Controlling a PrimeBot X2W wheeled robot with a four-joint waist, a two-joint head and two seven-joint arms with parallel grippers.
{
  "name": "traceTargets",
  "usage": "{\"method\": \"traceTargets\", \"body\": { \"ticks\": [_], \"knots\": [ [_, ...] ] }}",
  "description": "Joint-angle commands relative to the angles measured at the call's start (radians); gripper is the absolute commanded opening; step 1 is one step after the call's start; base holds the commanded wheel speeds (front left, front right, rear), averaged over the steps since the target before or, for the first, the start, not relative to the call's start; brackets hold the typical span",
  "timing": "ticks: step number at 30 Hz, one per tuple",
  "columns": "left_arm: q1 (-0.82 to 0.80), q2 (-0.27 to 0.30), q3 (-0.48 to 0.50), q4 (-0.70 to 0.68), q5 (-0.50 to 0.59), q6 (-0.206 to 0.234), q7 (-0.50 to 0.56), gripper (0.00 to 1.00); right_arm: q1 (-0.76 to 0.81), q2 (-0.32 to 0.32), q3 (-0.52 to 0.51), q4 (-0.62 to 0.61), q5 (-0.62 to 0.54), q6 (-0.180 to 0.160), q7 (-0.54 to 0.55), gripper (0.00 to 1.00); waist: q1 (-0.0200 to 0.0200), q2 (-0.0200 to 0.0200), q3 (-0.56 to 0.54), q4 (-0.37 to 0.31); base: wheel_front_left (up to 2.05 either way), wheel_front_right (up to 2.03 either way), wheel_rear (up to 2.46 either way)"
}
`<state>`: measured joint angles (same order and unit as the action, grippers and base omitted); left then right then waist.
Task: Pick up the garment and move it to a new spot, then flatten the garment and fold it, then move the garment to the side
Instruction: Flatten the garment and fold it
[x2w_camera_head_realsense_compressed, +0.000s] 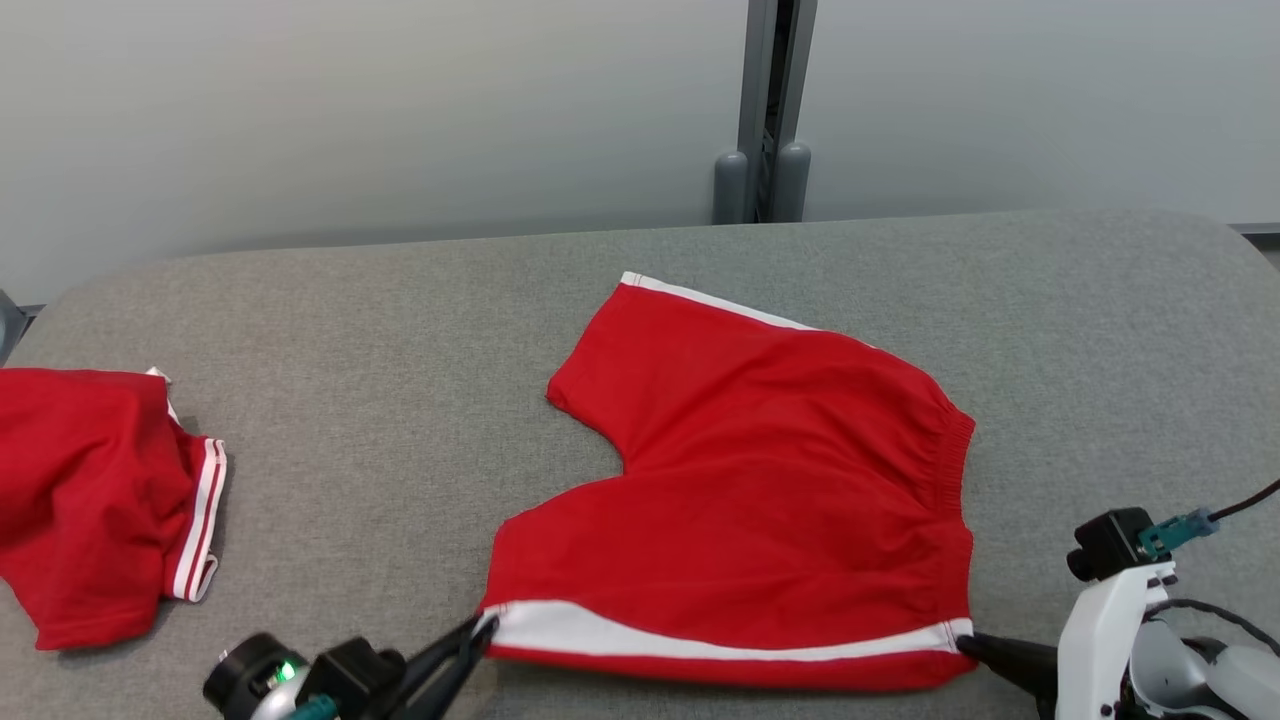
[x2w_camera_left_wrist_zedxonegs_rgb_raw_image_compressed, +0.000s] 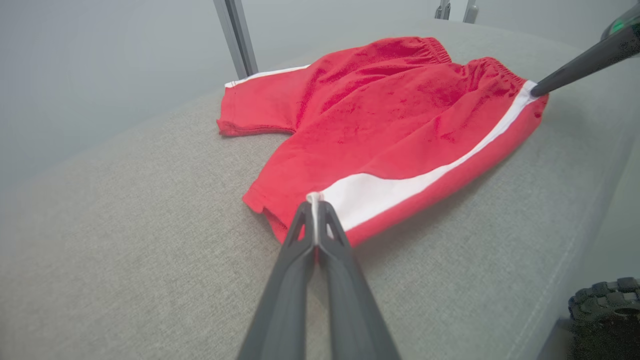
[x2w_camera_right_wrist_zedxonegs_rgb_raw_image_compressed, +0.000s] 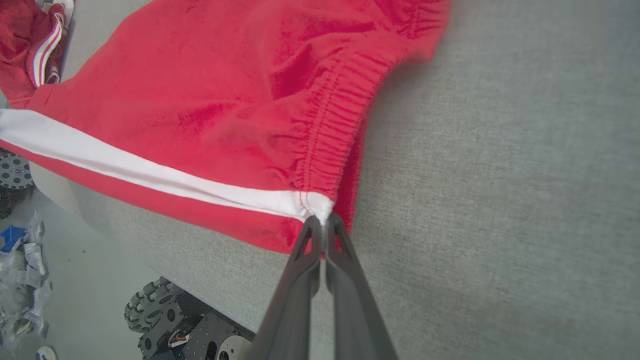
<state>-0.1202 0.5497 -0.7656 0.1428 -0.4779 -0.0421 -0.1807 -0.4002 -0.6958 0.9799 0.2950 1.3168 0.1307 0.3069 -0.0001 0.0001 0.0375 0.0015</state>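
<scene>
**Both grippers pinch the shorts' near edge**

Left gripper (x2w_camera_head_realsense_compressed: 480, 627) is clamped on the leg-hem corner of the red shorts (x2w_camera_head_realsense_compressed: 760, 480). Right gripper (x2w_camera_head_realsense_compressed: 965, 645) is clamped on the waistband corner of the same edge. The white stripe (x2w_camera_head_realsense_compressed: 700, 640) runs taut between them, left to right across the robot. The shorts lie fairly flat at mid-table (x2w_camera_head_realsense_compressed: 400, 300), and most of their cloth is beyond the fingertips, with the far leg angled away to the upper left. A fold would likely carry this held edge straight away from the robot, over the far leg, with both arms moving evenly. Another red garment (x2w_camera_head_realsense_compressed: 90, 500) sits well apart at the left.
</scene>
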Motion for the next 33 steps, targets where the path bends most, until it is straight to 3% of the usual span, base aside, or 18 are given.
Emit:
{"method": "traceTargets", "body": {
  "ticks": [1,16,26,33],
  "knots": [
    [-0.029,0.003,0.014,-0.007,-0.004,0.009,-0.005,0.00,0.008,0.007,-0.015,-0.010,-0.006,0.000,-0.011,0.00,0.0001,-0.0001,0.006,-0.004,0.00,0.00,0.00],
    [-0.228,0.034,0.128,-0.031,-0.026,0.035,0.021,0.00,-0.016,0.116,-0.230,-0.089,-0.048,0.000,-0.168,0.00,0.0001,-0.0001,0.086,-0.095,0.00,0.00,0.00],
    [-0.397,0.058,0.160,0.045,-0.036,-0.018,0.085,0.00,-0.080,0.248,-0.305,-0.050,-0.045,0.000,-0.184,0.00,0.0001,-0.0001,0.165,-0.177,0.00,0.00,0.00],
    [-0.549,0.062,0.153,0.162,-0.058,-0.060,0.152,0.00,-0.172,0.375,-0.332,0.030,-0.060,0.000,-0.224,0.00,0.0001,-0.0001,0.231,-0.257,0.00,0.00,0.00]
  ]
}}
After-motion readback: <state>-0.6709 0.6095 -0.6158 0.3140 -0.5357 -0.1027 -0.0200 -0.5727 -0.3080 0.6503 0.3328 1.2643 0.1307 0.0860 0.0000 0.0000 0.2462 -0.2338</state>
